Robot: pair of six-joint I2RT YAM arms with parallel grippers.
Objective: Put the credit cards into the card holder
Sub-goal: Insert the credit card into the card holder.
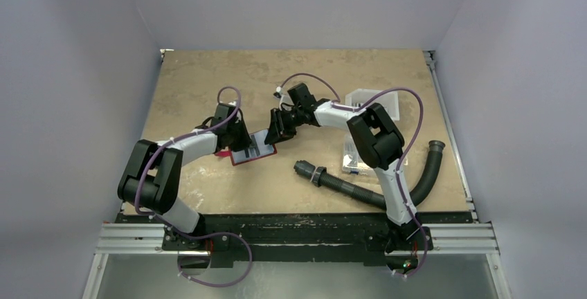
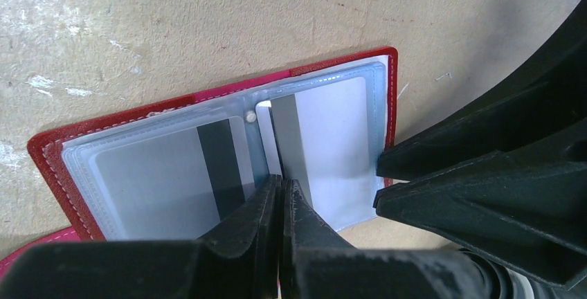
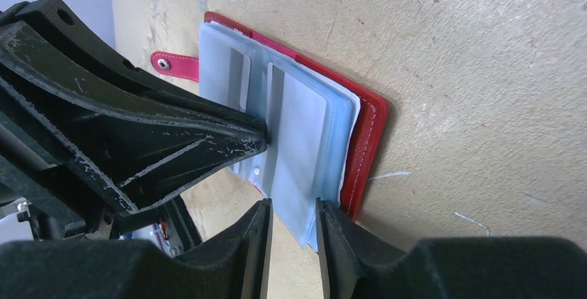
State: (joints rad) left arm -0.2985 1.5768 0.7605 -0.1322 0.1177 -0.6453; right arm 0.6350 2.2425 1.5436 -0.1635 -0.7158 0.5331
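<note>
Red card holder (image 2: 339, 64) open; left claw (image 2: 282, 195) closed at its fold, right claw (image 3: 292, 237) parted astride edge of sleeved card (image 3: 301, 133).

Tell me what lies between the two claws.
A pale card in a clear sleeve of the open red wallet, seen in the left wrist view.

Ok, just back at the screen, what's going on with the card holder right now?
The red card holder lies open on the table, with two striped cards showing inside its clear sleeves. The left arm has its jaws shut, tips down on the holder's middle fold. The right arm has its jaws apart on either side of the sleeves' outer edge, not clamping it.
</note>
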